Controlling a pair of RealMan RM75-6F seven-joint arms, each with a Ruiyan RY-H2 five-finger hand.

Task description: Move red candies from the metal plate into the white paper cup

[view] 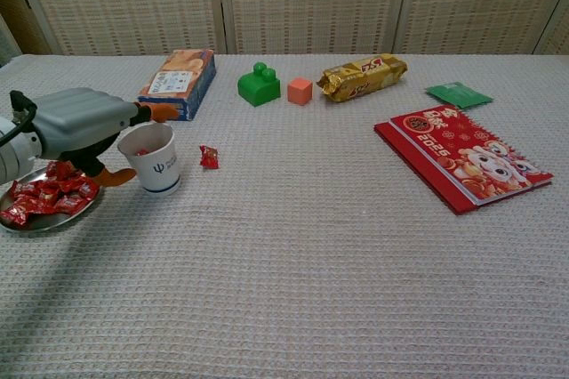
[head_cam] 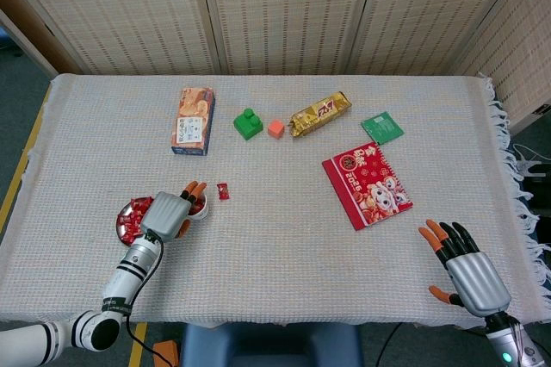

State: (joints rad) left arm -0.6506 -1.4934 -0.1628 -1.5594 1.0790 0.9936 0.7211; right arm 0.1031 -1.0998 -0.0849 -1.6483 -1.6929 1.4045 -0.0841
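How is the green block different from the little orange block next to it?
The green block is green and looks bigger; the orange block is orange and looks smaller. The green block has round bumps on top, while the orange block is a plain cube with a flat top. The green one sits closer to the cracker box, the orange one closer to the gold snack packet. Both rest on the tablecloth, apart from each other.

one cup [view: 156, 158], one plate [view: 27, 221], two blocks [view: 259, 84]

Left hand [head_cam: 165, 214] apparently covers white paper cup [head_cam: 200, 208].
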